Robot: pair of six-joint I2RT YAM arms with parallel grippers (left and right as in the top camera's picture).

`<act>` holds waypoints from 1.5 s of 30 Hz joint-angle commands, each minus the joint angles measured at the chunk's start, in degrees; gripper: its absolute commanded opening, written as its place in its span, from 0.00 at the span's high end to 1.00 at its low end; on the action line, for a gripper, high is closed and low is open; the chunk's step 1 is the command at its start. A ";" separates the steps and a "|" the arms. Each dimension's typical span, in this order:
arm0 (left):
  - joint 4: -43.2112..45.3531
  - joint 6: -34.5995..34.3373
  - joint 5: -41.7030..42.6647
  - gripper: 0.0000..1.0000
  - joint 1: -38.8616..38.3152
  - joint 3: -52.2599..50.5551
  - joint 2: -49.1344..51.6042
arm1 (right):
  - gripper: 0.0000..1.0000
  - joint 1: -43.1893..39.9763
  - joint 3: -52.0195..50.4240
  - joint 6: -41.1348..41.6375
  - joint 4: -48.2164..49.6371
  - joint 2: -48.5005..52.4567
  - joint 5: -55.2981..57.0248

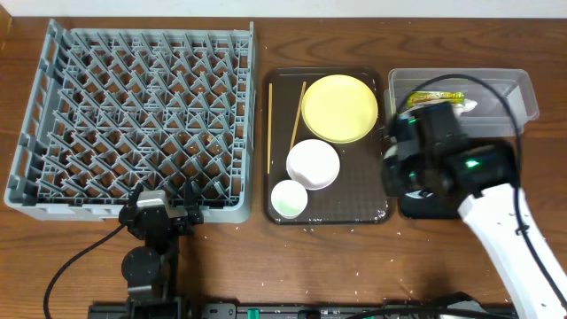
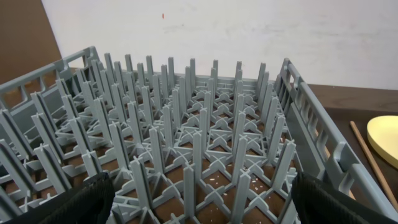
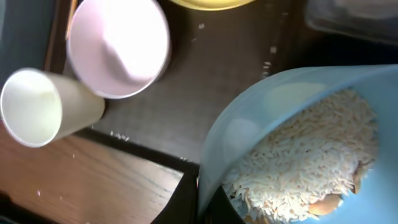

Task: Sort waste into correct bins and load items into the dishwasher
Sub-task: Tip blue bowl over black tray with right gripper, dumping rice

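My right gripper (image 3: 205, 200) is shut on the rim of the light blue bowl (image 3: 280, 106), which is tilted and holds whitish rice scraps (image 3: 311, 155). In the overhead view my right arm (image 1: 434, 155) hides the bowl and hangs over the black tray (image 1: 425, 209). The clear tub (image 1: 523, 93) holds the yellow-green wrapper (image 1: 438, 96) and the white napkin (image 1: 468, 105). The yellow plate (image 1: 339, 107), white bowl (image 1: 313, 164), small white cup (image 1: 289, 198) and two chopsticks (image 1: 269, 128) lie on the brown serving tray (image 1: 354, 206). My left gripper (image 1: 166, 206) is open and empty at the grey rack's (image 1: 133, 115) front edge.
The right wrist view shows the white bowl (image 3: 118, 43) and the cup (image 3: 37, 106) at the brown tray's (image 3: 205, 93) near corner. Loose rice grains dot the table in front of the tray. The rack's pegs (image 2: 199, 137) stand right before my left fingers.
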 commanded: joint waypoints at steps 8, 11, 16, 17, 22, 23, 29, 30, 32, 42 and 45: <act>-2.08 0.79 -0.87 0.08 0.28 -0.98 -0.13 | 0.99 -29.86 -14.32 -4.17 14.62 -0.48 -35.26; -2.08 0.79 -0.85 0.08 0.28 -0.98 -0.13 | 0.99 -37.59 -19.08 -6.16 19.74 -0.44 -46.31; -2.08 0.79 -0.87 0.08 0.28 -0.98 -0.13 | 0.99 -46.38 -24.50 -6.14 27.06 1.29 -58.93; -2.08 0.79 -0.87 0.08 0.28 -0.98 -0.13 | 0.99 -47.47 -25.22 -6.12 28.52 1.84 -61.42; -2.08 0.79 -0.87 0.08 0.28 -0.98 -0.13 | 0.99 -51.91 -26.40 -6.10 33.42 7.74 -71.30; -2.08 0.79 -0.85 0.08 0.28 -0.98 -0.13 | 0.99 -52.43 -26.40 -6.08 34.47 9.46 -73.72; -2.08 0.79 -0.85 0.08 0.28 -0.98 -0.13 | 0.99 -54.12 -26.38 -2.71 39.17 16.22 -79.14; -2.08 0.79 -0.85 0.08 0.28 -0.98 -0.13 | 0.99 -54.25 -26.38 -2.43 39.39 17.00 -79.14; -2.05 0.79 -0.87 0.08 0.28 -0.98 -0.13 | 0.99 -54.25 -26.38 -1.95 39.36 17.31 -79.14; -2.05 0.79 -0.87 0.08 0.28 -0.98 -0.13 | 0.99 -54.25 -26.36 21.40 46.53 17.29 -78.79; -2.08 0.79 -0.85 0.08 0.28 -0.98 -0.13 | 0.99 -54.25 -26.36 27.19 48.28 17.29 -78.84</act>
